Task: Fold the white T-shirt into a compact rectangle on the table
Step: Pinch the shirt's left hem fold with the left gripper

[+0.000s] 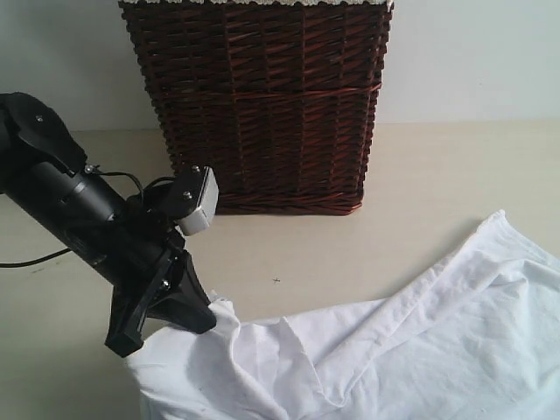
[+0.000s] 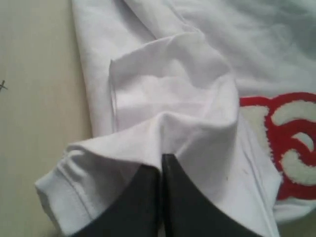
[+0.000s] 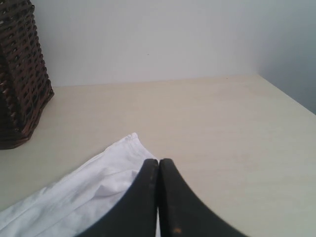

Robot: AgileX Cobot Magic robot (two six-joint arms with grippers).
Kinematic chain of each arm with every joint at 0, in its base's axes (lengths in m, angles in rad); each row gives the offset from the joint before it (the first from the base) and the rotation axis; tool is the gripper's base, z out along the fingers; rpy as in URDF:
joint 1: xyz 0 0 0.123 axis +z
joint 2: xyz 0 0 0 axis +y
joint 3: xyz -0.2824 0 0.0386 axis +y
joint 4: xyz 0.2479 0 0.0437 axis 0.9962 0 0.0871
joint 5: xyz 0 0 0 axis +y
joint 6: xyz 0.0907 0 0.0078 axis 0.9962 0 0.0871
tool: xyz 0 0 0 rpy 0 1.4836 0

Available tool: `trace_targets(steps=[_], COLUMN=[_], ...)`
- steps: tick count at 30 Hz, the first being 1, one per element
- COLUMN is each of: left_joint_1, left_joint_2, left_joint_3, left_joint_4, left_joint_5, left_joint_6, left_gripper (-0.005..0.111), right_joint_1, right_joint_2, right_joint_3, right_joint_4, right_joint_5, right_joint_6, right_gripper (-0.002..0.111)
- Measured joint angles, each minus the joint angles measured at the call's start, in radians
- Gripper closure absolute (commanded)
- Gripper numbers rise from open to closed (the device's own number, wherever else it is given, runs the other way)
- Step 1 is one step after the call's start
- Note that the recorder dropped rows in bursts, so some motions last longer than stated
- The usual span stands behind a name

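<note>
The white T-shirt [image 1: 420, 341] lies rumpled across the near right of the table [image 1: 455, 175]. My left gripper [image 1: 208, 313] is at the shirt's left end, shut on a raised fold of white cloth [image 2: 168, 123] that bunches over its tips [image 2: 162, 162]. Red-outlined fuzzy lettering [image 2: 291, 143] shows beside that fold. My right gripper [image 3: 159, 164] does not show in the exterior view. In its own wrist view it is shut with nothing between its fingers. It hovers over a hemmed corner of the T-shirt [image 3: 98, 182] and bare table [image 3: 222, 128].
A tall dark wicker basket [image 1: 262, 105] stands at the back middle of the table, against the pale wall; it also shows as a basket [image 3: 19, 74] in the right wrist view. A black cable [image 1: 35, 260] trails from the left arm over the table's left side.
</note>
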Motion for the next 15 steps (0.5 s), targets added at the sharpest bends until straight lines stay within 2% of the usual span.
trace_targets(steps=[3,8,15], left_joint_1=[0.0,-0.002,-0.007], left_joint_2=[0.0,0.0,-0.002], left_joint_3=[0.0,0.004,0.057], left_joint_4=[0.0,0.0,0.042], left_joint_5=[0.041,0.23,0.26], left_joint_6=[0.0,0.029,0.049], left_gripper=[0.107,0.107,0.105], right_joint_1=[0.0,0.0,0.0], right_joint_2=[0.0,0.0,0.0], right_joint_3=[0.0,0.0,0.0], right_joint_4=[0.0,0.0,0.0], right_joint_5=[0.0,0.0,0.0], right_joint_6=[0.0,0.0,0.0], right_gripper=[0.108,0.108,0.108])
